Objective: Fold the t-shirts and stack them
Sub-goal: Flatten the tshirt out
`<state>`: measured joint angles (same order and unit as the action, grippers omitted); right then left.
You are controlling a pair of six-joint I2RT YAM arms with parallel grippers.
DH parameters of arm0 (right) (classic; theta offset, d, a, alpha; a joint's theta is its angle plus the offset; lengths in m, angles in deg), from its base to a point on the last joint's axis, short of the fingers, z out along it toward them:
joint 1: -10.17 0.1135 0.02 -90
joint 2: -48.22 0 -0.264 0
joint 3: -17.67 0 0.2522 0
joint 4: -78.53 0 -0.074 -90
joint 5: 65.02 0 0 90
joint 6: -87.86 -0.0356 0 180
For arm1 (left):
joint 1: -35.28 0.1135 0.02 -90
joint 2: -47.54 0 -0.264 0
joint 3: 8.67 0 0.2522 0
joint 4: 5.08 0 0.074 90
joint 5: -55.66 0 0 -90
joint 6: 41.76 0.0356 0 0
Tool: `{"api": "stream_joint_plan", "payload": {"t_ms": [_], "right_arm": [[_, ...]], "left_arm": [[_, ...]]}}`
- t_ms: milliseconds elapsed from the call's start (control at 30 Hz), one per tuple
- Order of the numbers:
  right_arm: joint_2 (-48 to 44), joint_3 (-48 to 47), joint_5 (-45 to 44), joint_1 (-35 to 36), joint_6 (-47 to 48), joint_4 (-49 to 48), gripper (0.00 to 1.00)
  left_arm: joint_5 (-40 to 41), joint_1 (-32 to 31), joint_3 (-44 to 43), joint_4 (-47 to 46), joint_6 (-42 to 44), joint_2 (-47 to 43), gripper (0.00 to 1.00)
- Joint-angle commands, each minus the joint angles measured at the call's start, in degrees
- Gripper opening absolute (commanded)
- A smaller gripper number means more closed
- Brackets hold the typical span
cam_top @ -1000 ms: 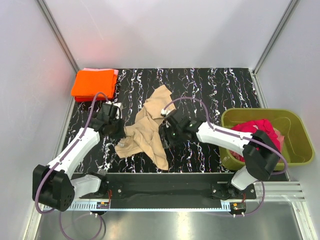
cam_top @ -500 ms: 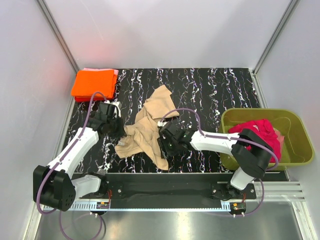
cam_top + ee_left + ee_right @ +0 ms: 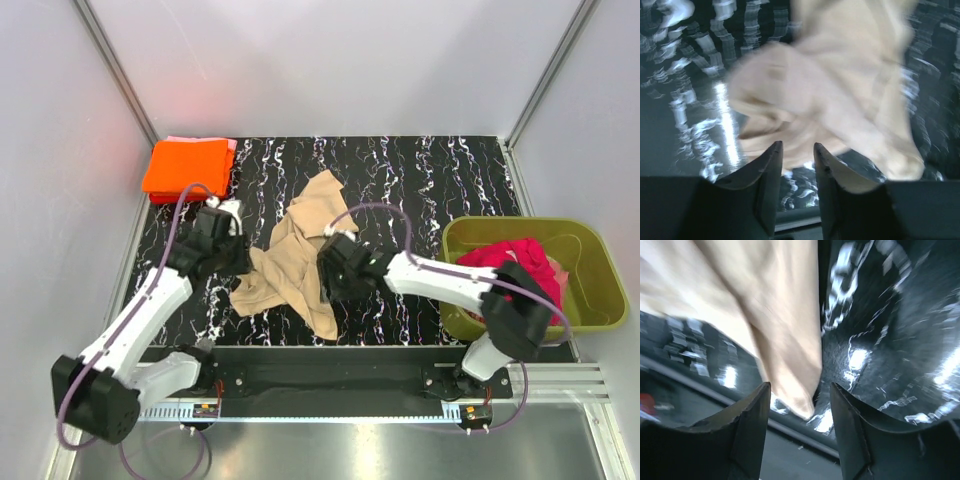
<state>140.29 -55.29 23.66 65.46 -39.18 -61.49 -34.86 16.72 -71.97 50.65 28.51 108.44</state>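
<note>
A crumpled tan-beige t-shirt (image 3: 298, 258) lies mid-table. My left gripper (image 3: 240, 262) is at its left edge; in the left wrist view this gripper (image 3: 796, 146) stands open with a narrow gap, nothing between the fingers, and the tan cloth (image 3: 840, 90) just beyond the tips. My right gripper (image 3: 323, 285) hovers over the shirt's right side. In the right wrist view it (image 3: 800, 386) is open wide above a corner of the tan cloth (image 3: 785, 350) lying on the table. A folded orange t-shirt (image 3: 186, 168) lies on a pale pink one (image 3: 232, 146) at the back left. A magenta-red t-shirt (image 3: 512, 262) sits in the tub.
The olive-green tub (image 3: 598, 300) stands at the table's right edge. The black marbled tabletop (image 3: 430, 180) is bounded by white walls at the back and sides. A dark rail (image 3: 330, 362) runs along the near edge by the arm bases.
My left gripper's jaws have parted from shut and the arm has shifted slightly. The tan shirt's left edge has settled lower. The right gripper moved a little over the shirt, staying open.
</note>
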Motion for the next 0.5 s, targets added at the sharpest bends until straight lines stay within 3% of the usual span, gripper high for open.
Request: {"api": "stream_joint_plan", "payload": {"t_ms": [0, 33, 233, 467], "right_arm": [[-9.44, -8.02, -7.38, -6.73, -4.45, 7.52, 0.58], [-11.72, -8.56, -5.46, -9.47, -4.45, 8.23, 0.58], [-18.94, -12.08, -4.31, -24.50, -0.94, 11.92, 0.57], [-21.93, -12.52, -1.76, -27.34, 1.18, 12.45, 0.58]], "left_arm": [[1.39, -9.35, -2.85, -1.36, -4.42, -5.00, 0.33], [1.83, -14.95, -2.67, -1.89, -8.19, -5.01, 0.33], [4.81, -35.18, -1.35, -9.01, -19.99, 1.83, 0.33], [8.51, -48.66, -4.51, -15.26, -26.23, 15.81, 0.31]]}}
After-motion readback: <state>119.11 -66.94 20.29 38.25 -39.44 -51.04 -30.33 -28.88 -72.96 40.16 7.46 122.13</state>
